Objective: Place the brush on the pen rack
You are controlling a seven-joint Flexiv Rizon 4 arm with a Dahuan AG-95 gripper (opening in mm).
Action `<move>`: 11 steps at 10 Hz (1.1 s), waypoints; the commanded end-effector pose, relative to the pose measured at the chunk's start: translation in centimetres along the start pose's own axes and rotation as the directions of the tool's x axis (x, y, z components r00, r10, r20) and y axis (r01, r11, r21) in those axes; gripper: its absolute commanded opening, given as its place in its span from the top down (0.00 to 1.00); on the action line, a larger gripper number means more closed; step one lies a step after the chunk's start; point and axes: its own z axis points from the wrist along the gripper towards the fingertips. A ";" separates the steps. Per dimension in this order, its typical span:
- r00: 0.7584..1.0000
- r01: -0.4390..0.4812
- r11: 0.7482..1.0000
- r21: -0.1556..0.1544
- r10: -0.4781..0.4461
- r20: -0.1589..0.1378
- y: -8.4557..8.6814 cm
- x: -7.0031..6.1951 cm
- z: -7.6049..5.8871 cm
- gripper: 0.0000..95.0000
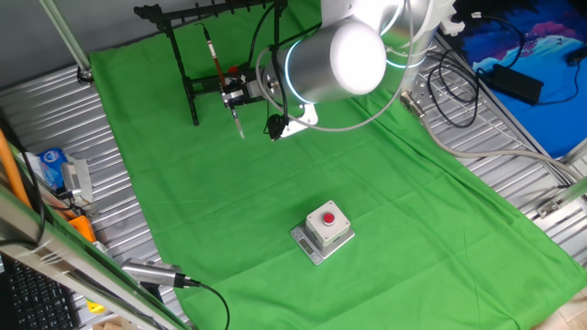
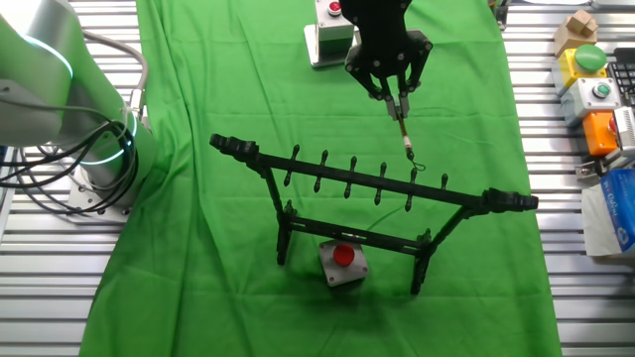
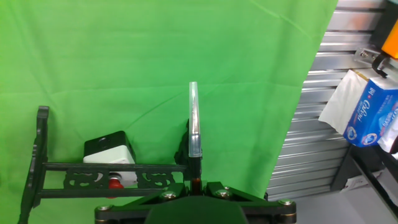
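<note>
My gripper (image 1: 235, 92) is shut on the brush (image 1: 238, 120), a thin dark shaft that stands steeply in the one fixed view. In the other fixed view the gripper (image 2: 396, 91) is above and behind the pen rack (image 2: 367, 178). There the brush (image 2: 405, 134) points down to the notched top bar, and its end loop sits by a peg. I cannot tell if they touch. In the hand view the brush (image 3: 194, 124) rises straight from the gripper (image 3: 196, 184). The pen rack (image 3: 43, 168) shows at the lower left, and in the one fixed view it (image 1: 183, 55) stands at the cloth's far end.
A grey box with a red button (image 1: 323, 229) sits mid-cloth, and a second one (image 2: 342, 263) lies under the rack. A silver cylinder with a black cable (image 1: 151, 273) lies at the cloth's edge. A tissue pack (image 3: 373, 112) and button boxes (image 2: 595, 79) are off the cloth.
</note>
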 end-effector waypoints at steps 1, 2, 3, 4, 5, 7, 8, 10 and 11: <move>1.000 -0.009 1.000 -0.001 0.009 0.001 0.2 0.0 0.1 1.00; 1.000 -0.015 1.000 -0.001 0.015 0.003 0.5 0.0 0.1 1.00; 1.000 -0.020 1.000 -0.001 0.020 0.004 0.7 0.0 0.1 1.00; 1.000 -0.021 1.000 -0.001 0.021 0.004 0.9 0.1 0.2 1.00; 1.000 -0.017 1.000 -0.001 0.017 0.003 0.9 0.1 0.1 1.00; 1.000 -0.011 1.000 -0.002 0.011 0.005 0.9 0.2 0.0 1.00; 1.000 -0.009 1.000 -0.002 0.009 0.005 0.9 0.3 -0.1 1.00; 1.000 -0.002 1.000 -0.003 0.002 0.005 0.9 0.4 -0.2 1.00; 1.000 -0.002 1.000 -0.005 0.002 0.006 0.8 0.4 -0.3 1.00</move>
